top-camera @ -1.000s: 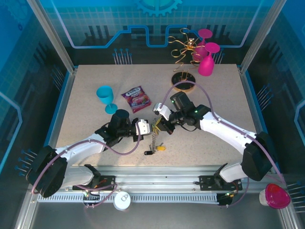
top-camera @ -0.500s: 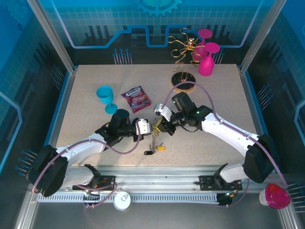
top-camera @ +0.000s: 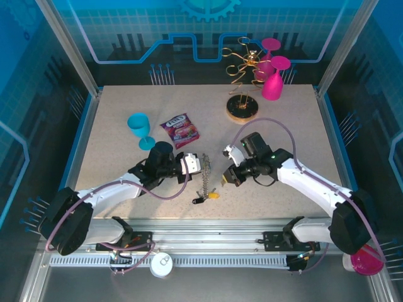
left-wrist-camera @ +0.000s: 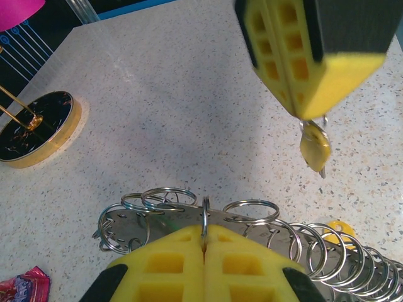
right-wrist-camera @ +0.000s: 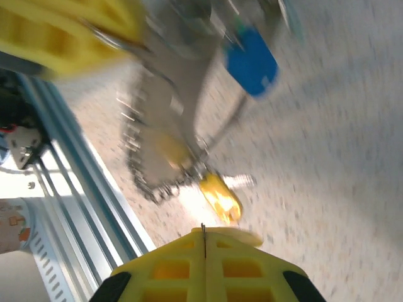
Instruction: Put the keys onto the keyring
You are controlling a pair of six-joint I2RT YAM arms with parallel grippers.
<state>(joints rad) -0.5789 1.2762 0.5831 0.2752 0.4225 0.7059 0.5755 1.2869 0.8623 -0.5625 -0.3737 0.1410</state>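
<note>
1. The left claw [top-camera: 199, 165] is closed on the keyring [left-wrist-camera: 205, 211]. The keyring shows edge-on as a thin wire between the yellow pads at the bottom centre of the left wrist view.
2. A chain [top-camera: 204, 182] of small rings runs from this grip down toward the lower centre of the top view.
3. The right claw [top-camera: 227, 180] is just right of the chain in the top view, and it is closed too. In the upper right of the left wrist view a small yellow key [left-wrist-camera: 315, 150] hangs from its tips, so I judge that it grips this key.
4. A second yellow key [top-camera: 214, 195] lies on the table [top-camera: 296, 126] at the lower end of the chain.
5. A blue key [right-wrist-camera: 252, 61] shows in the upper part of the right wrist view. This view is blurred, so I cannot tell if it already sits on the keyring.
6. The step in hand seems to be moving the held key away from the keyring. The two claws are near each other but apart.
7. Threading a key calls for fine aiming: the hole of the key head must meet the opening of the keyring while the left claw keeps it steady. I cannot see where this opening is.
</note>
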